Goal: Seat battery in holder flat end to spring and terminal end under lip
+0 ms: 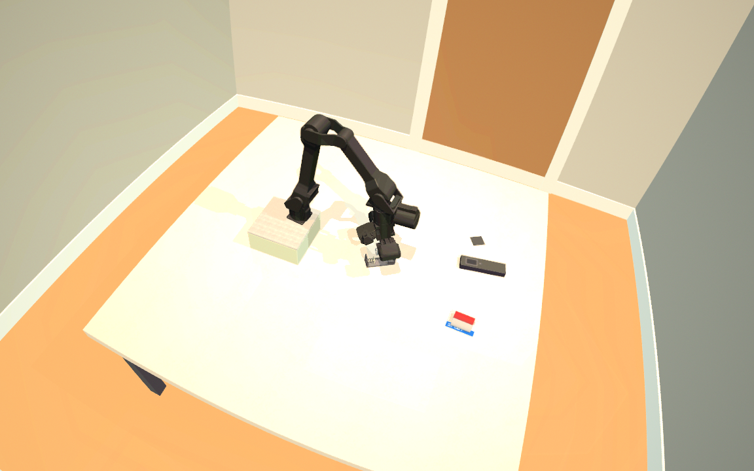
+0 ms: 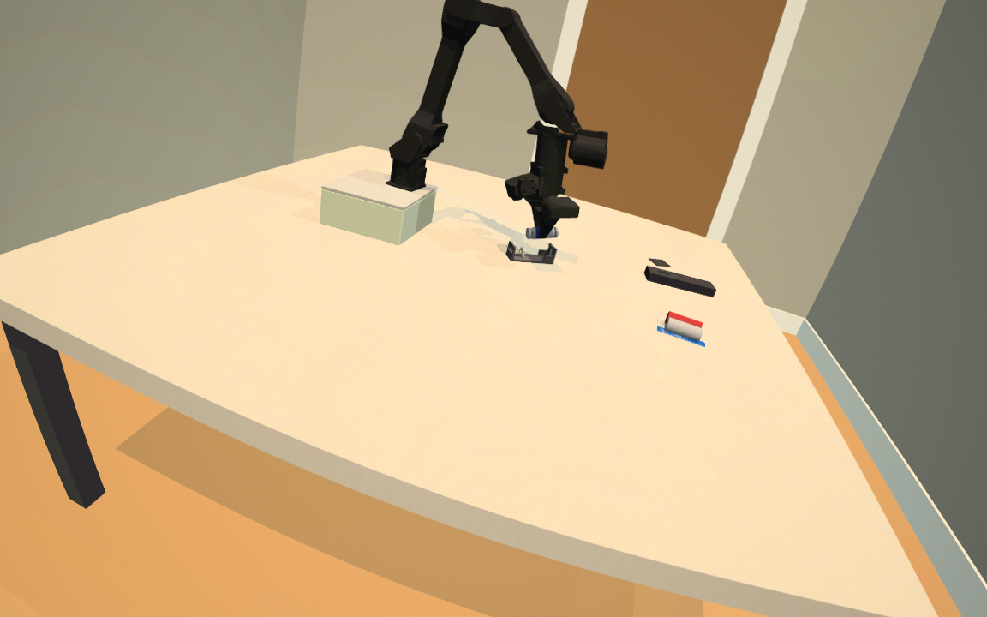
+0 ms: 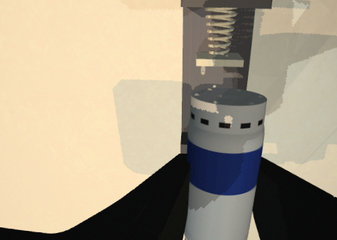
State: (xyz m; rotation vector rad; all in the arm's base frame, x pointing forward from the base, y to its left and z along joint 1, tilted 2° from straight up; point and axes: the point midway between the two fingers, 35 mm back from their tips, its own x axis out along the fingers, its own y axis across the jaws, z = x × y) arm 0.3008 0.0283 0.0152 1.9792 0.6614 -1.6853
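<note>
In the wrist view, the battery [image 3: 225, 170] hides the holder's near end and lip; its own lower end runs off the bottom edge, below the spring [image 3: 221, 31].

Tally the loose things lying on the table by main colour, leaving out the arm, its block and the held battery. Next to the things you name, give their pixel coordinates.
Black or dark grey: 3 (holder [image 1: 381, 263] [image 2: 531, 259] [image 3: 189, 43], long bar [image 1: 483, 266] [image 2: 679, 281], small flat square [image 1: 477, 241] [image 2: 659, 262])
Red, white and blue: 1 [image 1: 463, 320] [image 2: 683, 327]
Total: 4
</note>
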